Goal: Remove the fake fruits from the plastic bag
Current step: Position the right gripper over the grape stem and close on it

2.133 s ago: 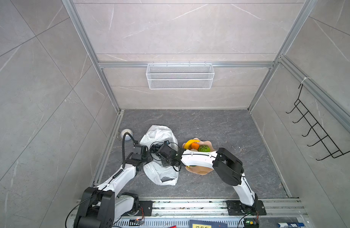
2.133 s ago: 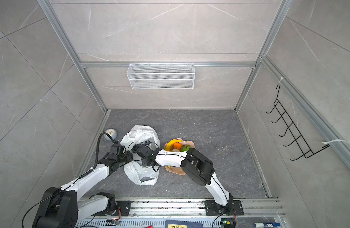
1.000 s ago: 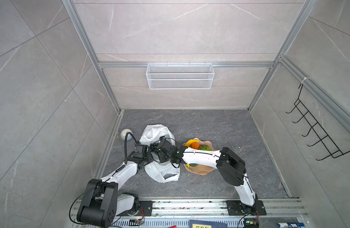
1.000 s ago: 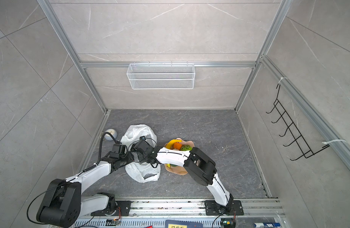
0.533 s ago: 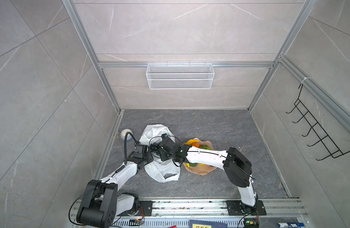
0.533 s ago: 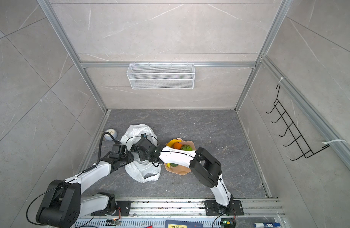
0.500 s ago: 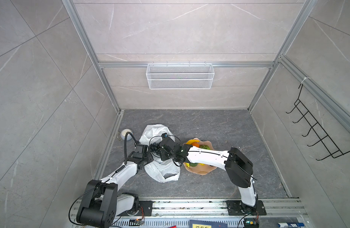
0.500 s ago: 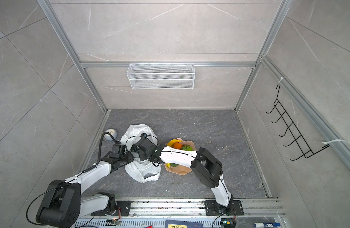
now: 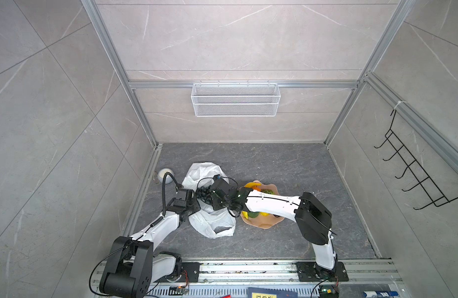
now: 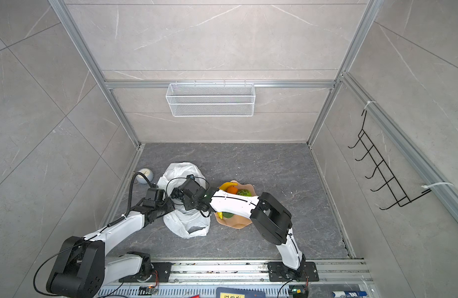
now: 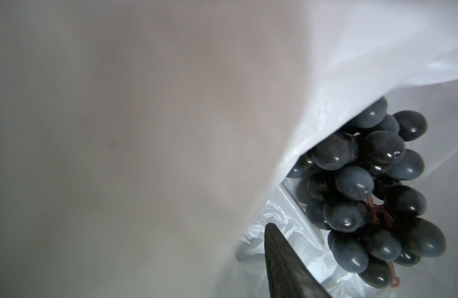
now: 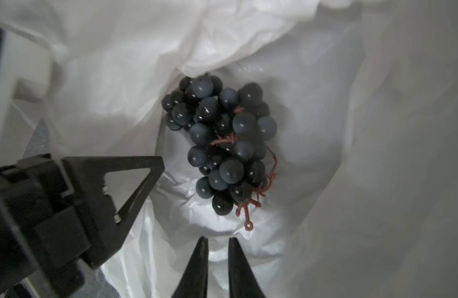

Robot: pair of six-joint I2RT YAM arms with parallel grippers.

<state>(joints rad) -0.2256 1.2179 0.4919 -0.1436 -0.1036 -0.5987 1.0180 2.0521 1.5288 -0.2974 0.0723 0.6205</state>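
Your right claw (image 12: 217, 247) stands slightly parted and pinches nothing, its tips just short of the grape bunch (image 12: 222, 139) lying inside the plastic bag (image 12: 300, 103) — the arm reaches farther in than a second ago. Your left claw (image 9: 193, 200) sits at the bag's mouth; I cannot tell its grip. Film crowds both sides — bare tabletop (image 9: 274, 160) lies beyond.

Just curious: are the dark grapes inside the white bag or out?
Inside: the grape bunch lies in the plastic bag, white film folding around it.
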